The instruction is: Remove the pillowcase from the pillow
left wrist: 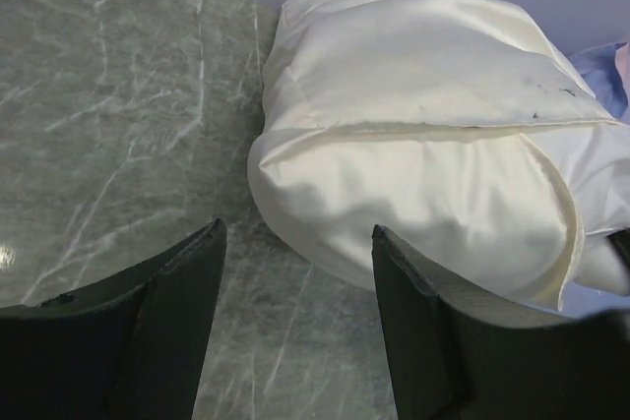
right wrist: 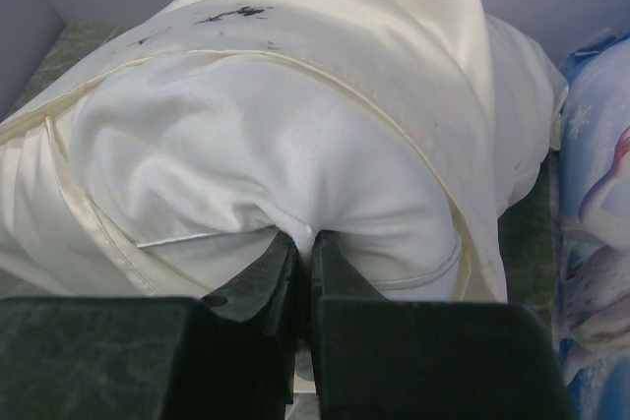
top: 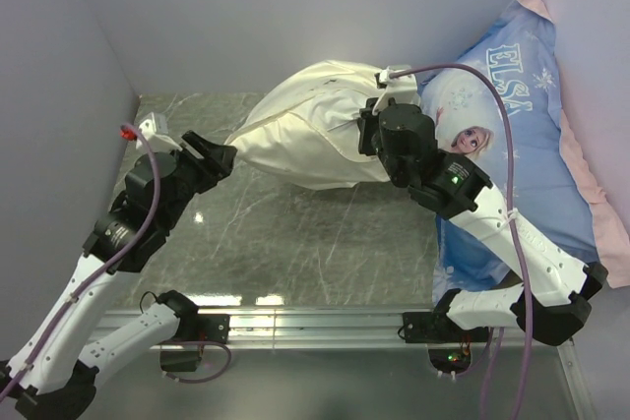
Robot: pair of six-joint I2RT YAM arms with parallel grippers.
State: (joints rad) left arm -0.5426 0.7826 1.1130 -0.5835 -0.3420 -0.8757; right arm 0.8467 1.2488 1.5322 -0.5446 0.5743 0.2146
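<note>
Cream pillowcase (top: 295,135) around a white pillow (right wrist: 256,154), right gripper (right wrist: 305,243) clamped on the pillow, left gripper (left wrist: 297,233) agape just beside

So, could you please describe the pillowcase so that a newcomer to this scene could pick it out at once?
On the grey marble table, look to the far side by the back wall. The pillowcase is the cream, satiny, wrinkled sleeve around the white pillow that the right hand pinches. Unlike the blue Elsa pillow on its right, it is plain and unprinted.
</note>
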